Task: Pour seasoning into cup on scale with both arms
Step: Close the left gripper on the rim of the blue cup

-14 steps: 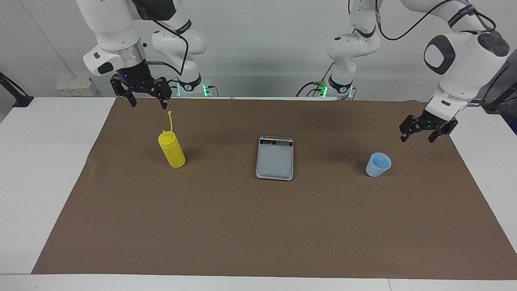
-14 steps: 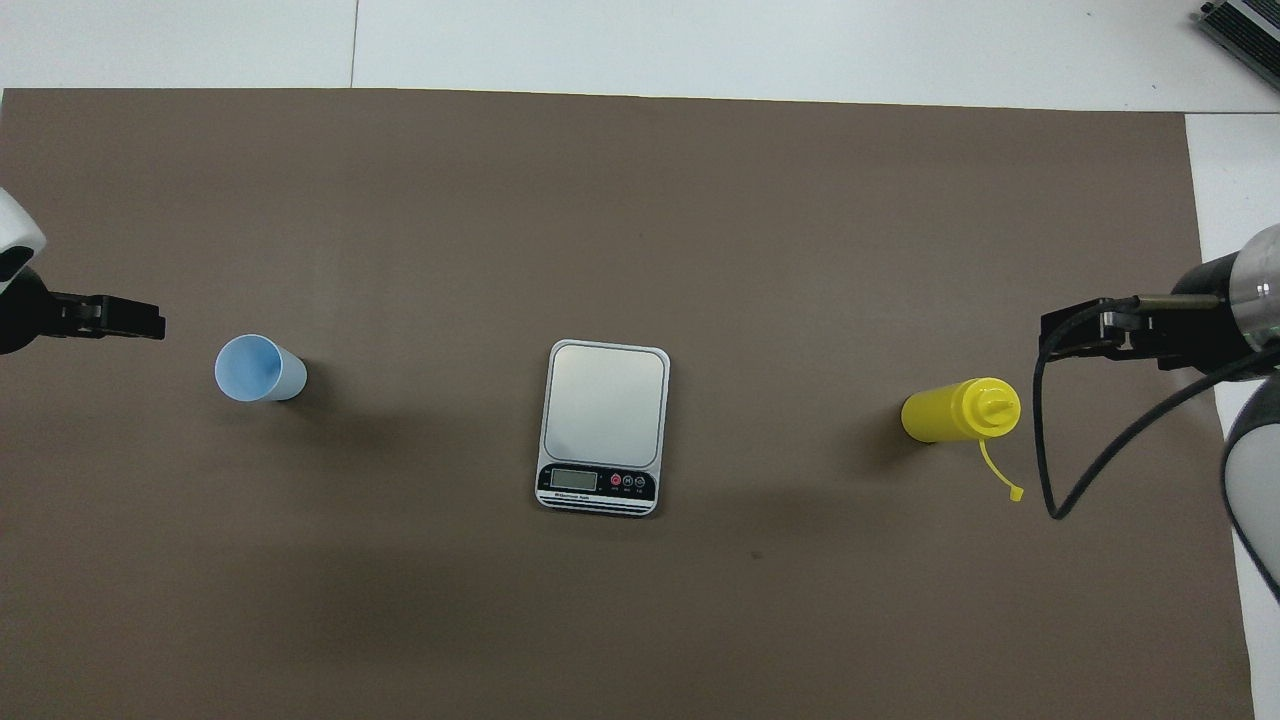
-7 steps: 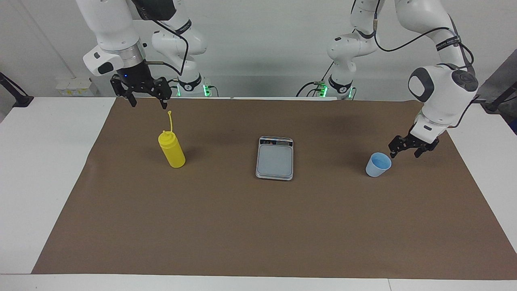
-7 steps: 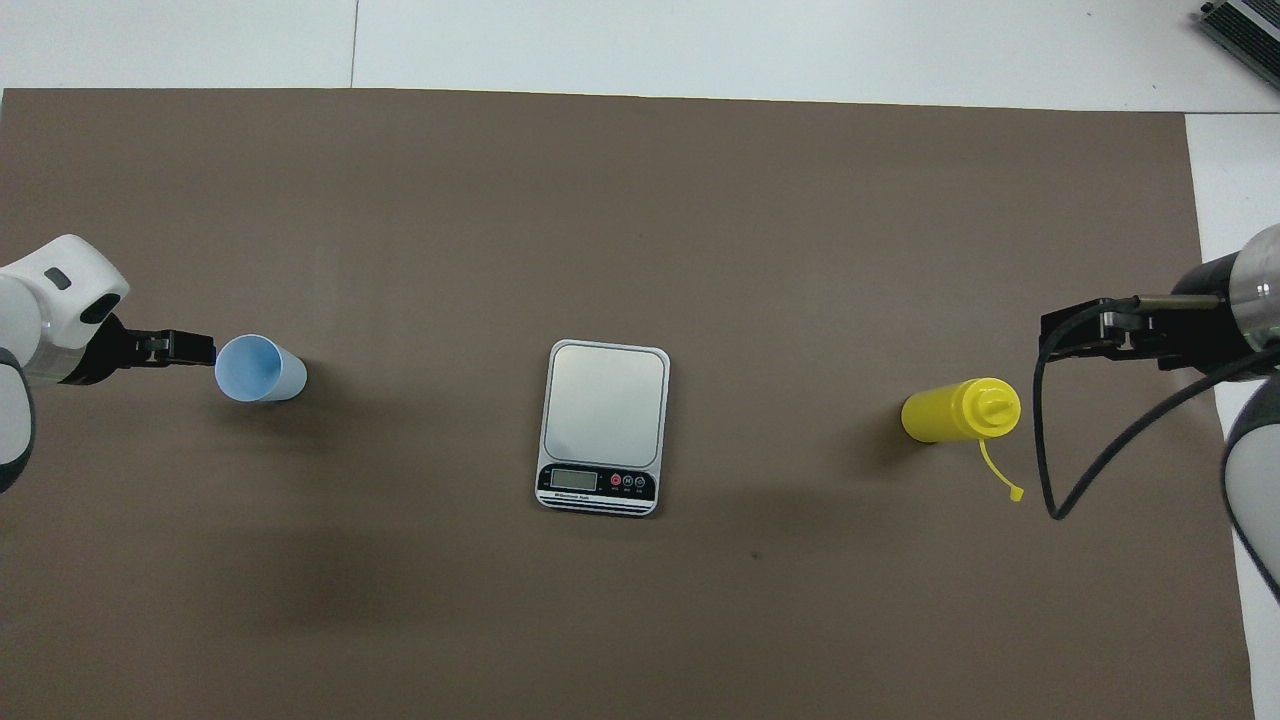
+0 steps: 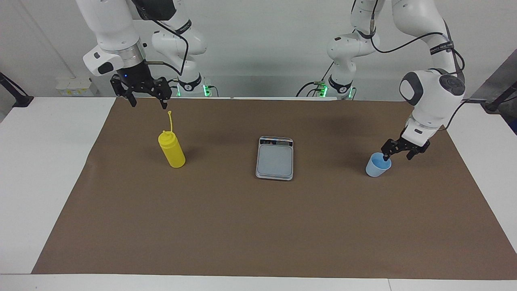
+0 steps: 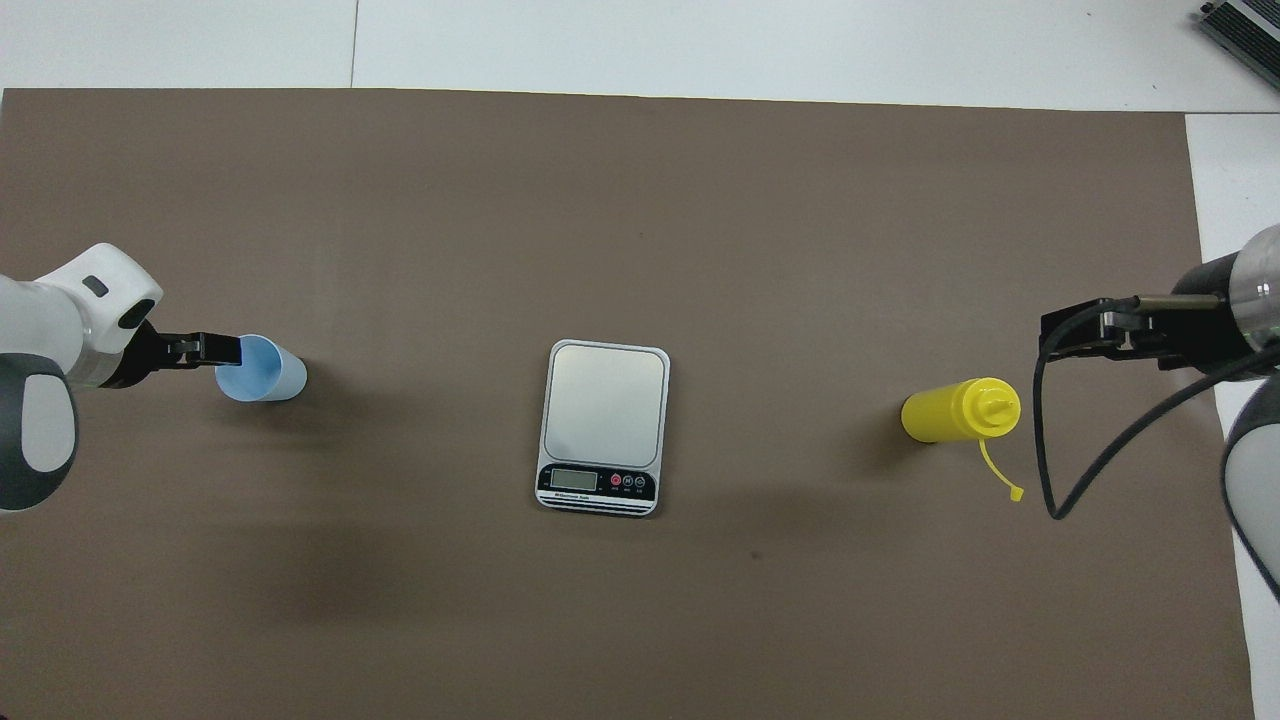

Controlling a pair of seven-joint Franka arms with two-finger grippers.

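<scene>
Two white jointed arms with rounded glossy shells. The left arm (image 5: 432, 87) carries dark grey oval caps at its wrist joint and a black cable looped along its links. The right arm (image 5: 115, 36) has a silver metal ring above its black wrist, a small blue light, and black cabling. Green lights glow at both bases.

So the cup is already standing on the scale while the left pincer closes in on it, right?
Not quite. The cup stands on the brown mat, apart from the scale, toward the left arm's end of the table. The facing view shows it. The left pincer is indeed at the cup.
</scene>
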